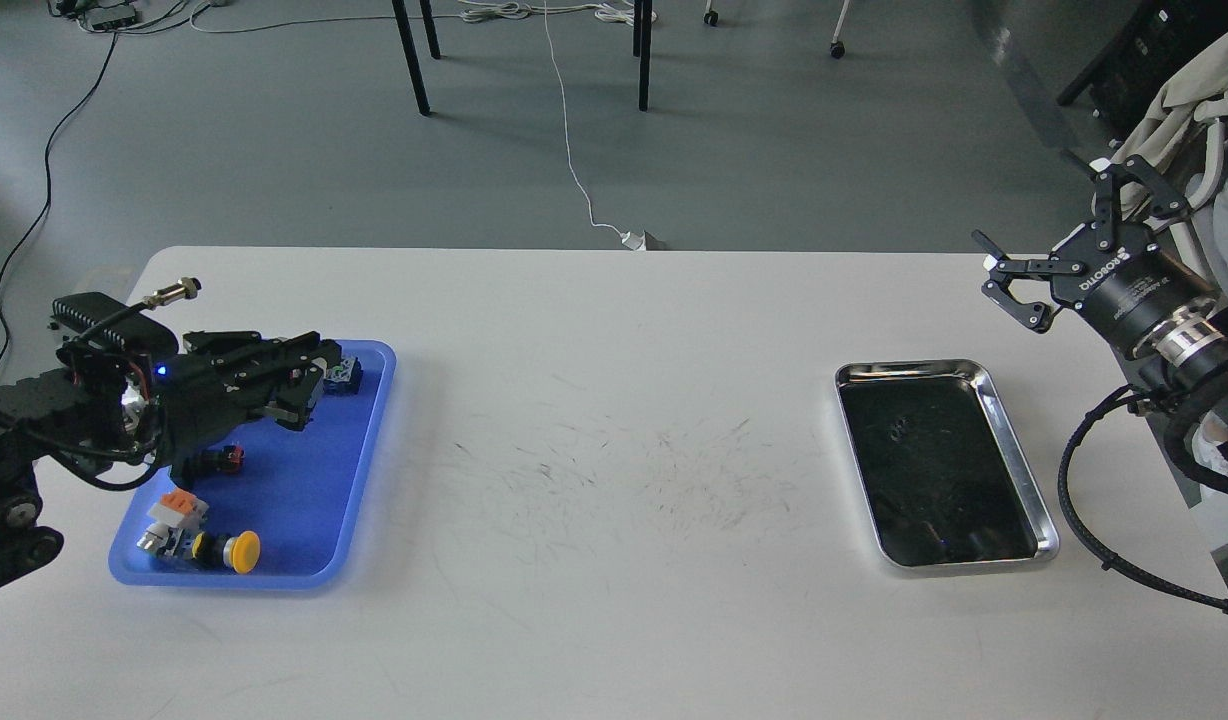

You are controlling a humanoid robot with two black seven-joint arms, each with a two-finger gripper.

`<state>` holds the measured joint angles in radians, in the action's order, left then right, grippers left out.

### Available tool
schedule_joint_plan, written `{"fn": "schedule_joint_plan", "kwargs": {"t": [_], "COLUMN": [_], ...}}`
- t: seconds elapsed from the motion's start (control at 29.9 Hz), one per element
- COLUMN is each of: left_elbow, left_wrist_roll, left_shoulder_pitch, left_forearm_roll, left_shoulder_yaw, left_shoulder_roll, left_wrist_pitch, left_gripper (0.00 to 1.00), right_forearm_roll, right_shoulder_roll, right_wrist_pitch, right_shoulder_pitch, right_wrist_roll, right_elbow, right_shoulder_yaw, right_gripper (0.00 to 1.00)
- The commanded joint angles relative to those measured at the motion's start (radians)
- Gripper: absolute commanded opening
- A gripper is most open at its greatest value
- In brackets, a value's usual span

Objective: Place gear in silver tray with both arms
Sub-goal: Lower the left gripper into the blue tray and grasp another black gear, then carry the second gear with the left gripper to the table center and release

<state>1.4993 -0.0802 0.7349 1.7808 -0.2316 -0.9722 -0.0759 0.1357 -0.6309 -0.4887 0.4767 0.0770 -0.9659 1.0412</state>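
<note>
The silver tray [1021, 470] lies on the right of the white table, its dark bottom bare. My right gripper [1022, 198] is open and empty, held in the air beyond the tray's far right corner. My left gripper [306, 385] hangs over the far part of the blue tray [304, 490]; its dark fingers lie close together and I cannot tell whether they hold anything. Small parts lie in the blue tray: a yellow push button [240, 548], a white and orange part [172, 510], a small red and black part [224, 458] and a switch block [346, 372] right at the fingertips.
The white table [614, 560] has scuff marks in the middle. Chair and table legs [410, 55] and cables stand on the floor beyond the far edge. A chair with cloth [1189, 100] is at the far right, behind my right arm.
</note>
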Motion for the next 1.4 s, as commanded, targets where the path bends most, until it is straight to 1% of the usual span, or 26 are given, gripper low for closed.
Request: {"fn": "schedule_joint_plan", "kwargs": {"t": [0.0, 0.07, 0.13, 0.17, 0.23, 0.27, 0.37, 0.53, 0.87, 1.17, 1.37], "left_elbow": [0.001, -0.016, -0.074, -0.109, -0.189, -0.22, -0.293, -0.387, -0.539, -0.536, -0.514], "left_wrist_roll": [0.063, 0.089, 0.117, 0.123, 0.125, 0.125, 0.12, 0.112, 0.1, 0.096, 0.099], "left_shoulder_pitch": [0.047, 0.047, 0.047, 0.049, 0.049, 0.047, 0.041, 0.038, 0.024, 0.009, -0.04], "left_forearm_roll": [-0.001, 0.002, 0.009, 0.012, 0.014, 0.014, 0.014, 0.012, 0.009, 0.009, 0.012], "left_shoulder_yaw": [0.001, 0.003, 0.011, 0.015, 0.018, 0.02, 0.024, 0.104, 0.124, 0.147, 0.153], "left_shoulder_roll": [0.214, 0.329, 0.456, 0.524, 0.651, 0.694, 0.789, 0.972, 0.972, 0.972, 0.972], "left_wrist_pitch": [0.007, 0.008, 0.01, 0.011, 0.015, 0.015, 0.016, 0.015, 0.015, 0.016, 0.018], "left_gripper": [0.09, 0.09, 0.1, 0.1, 0.1, 0.1, 0.1, 0.1, 0.11, 0.14, 0.16], "right_forearm_roll": [-0.002, -0.002, -0.002, -0.002, -0.002, -0.002, -0.002, -0.002, -0.002, -0.002, -0.002], "right_shoulder_roll": [-0.019, -0.03, -0.033, -0.035, -0.047, -0.052, -0.056, -0.07, -0.072, -0.072, -0.072], "right_wrist_pitch": [0.0, 0.0, 0.0, 0.0, 0.0, 0.0, 0.0, 0.016, 0.024, 0.024, 0.024], "right_shoulder_pitch": [0.005, 0.005, 0.005, 0.005, 0.007, 0.007, 0.019, 0.034, 0.034, 0.034, 0.034], "right_wrist_roll": [0.001, 0.001, 0.001, 0.001, 0.001, 0.001, 0.003, 0.01, 0.01, 0.01, 0.01], "right_elbow": [0.015, 0.013, 0.016, 0.018, 0.018, 0.018, 0.016, 0.015, 0.015, 0.016, 0.016], "right_shoulder_yaw": [-0.004, -0.004, -0.001, -0.001, -0.001, -0.001, -0.003, -0.007, -0.007, -0.007, -0.009], "right_gripper": [0.97, 0.97, 0.97, 0.97, 0.97, 0.97, 0.97, 0.97, 0.97, 0.97, 0.97]}}
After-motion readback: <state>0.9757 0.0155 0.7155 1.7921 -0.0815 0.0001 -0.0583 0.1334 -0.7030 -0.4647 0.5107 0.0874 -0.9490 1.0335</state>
